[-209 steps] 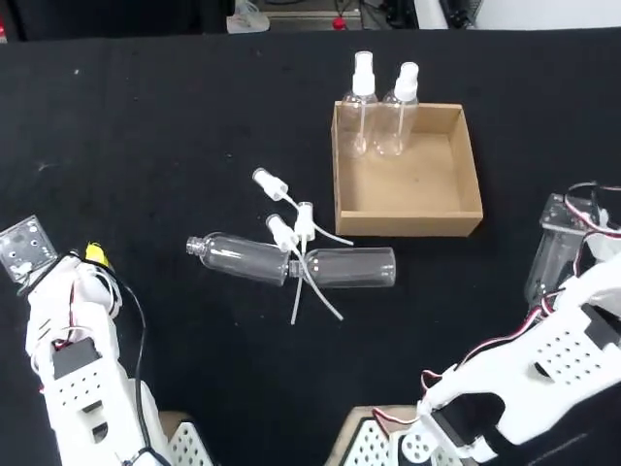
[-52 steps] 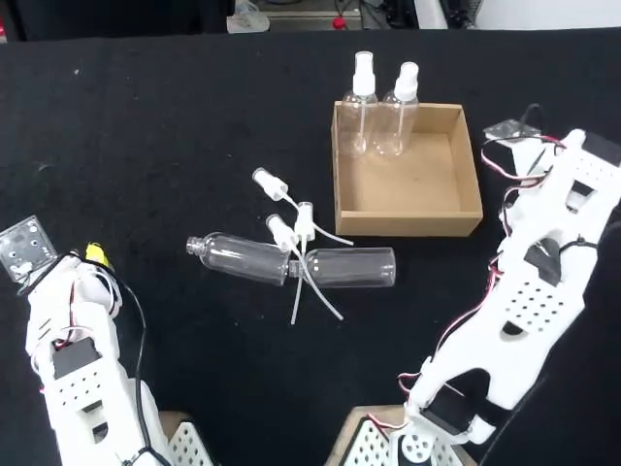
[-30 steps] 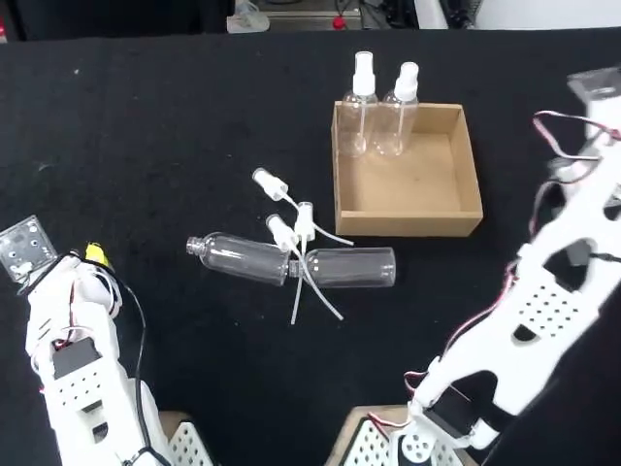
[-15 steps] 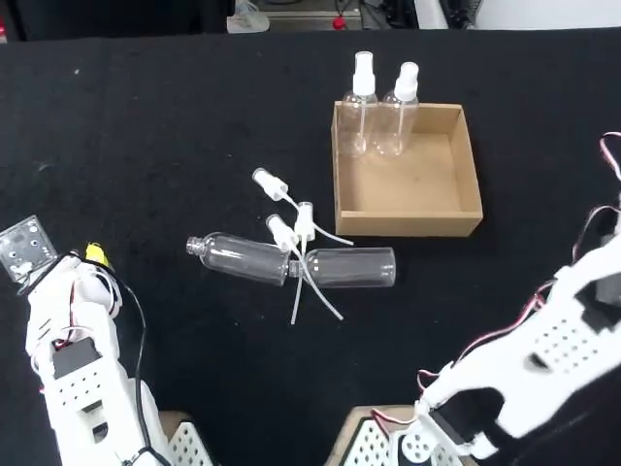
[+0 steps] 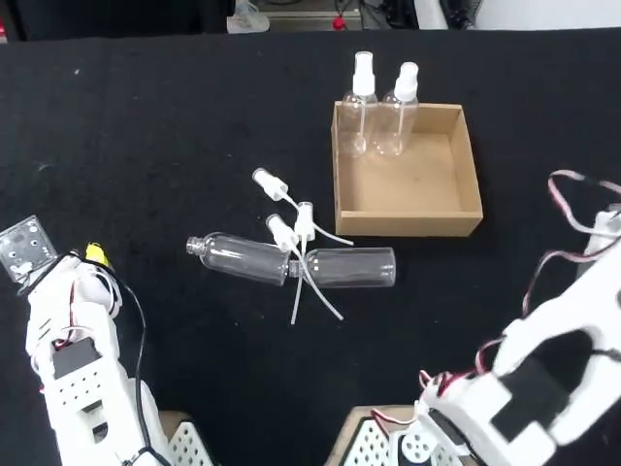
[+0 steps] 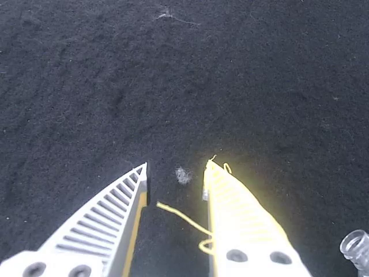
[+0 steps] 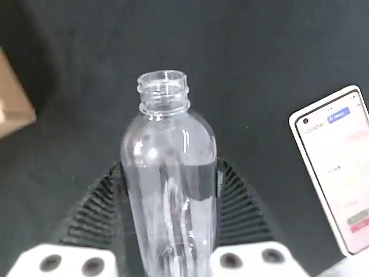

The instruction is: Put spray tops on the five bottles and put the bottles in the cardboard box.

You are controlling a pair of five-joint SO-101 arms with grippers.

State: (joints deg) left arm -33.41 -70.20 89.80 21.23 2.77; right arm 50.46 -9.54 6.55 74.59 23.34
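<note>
A clear bottle (image 7: pixel 167 133) without a top stands between the fingers of my right gripper (image 7: pixel 170 167), which is shut on it. That arm (image 5: pixel 553 369) is at the table's lower right. The cardboard box (image 5: pixel 461 170) holds two bottles with spray tops (image 5: pixel 357 107) (image 5: pixel 398 112) along its back wall. Two open bottles (image 5: pixel 238 257) (image 5: pixel 351 267) lie end to end by the front left corner of the box, with three spray tops (image 5: pixel 270 183) (image 5: pixel 304 221) (image 5: pixel 281 231) beside them. My left gripper (image 6: pixel 176 167) is open over bare cloth, and its arm (image 5: pixel 73 340) is at the lower left.
A phone (image 7: pixel 337 167) lies on the black cloth close to the held bottle. A corner of the box (image 7: pixel 14 101) shows in the right wrist view. The mouth of a lying bottle (image 6: pixel 356 247) peeks in at the left wrist view's edge.
My right arm has swung out beside the box's right wall and back to the lower right, and is now higher up. The left arm and the loose bottles have not moved.
</note>
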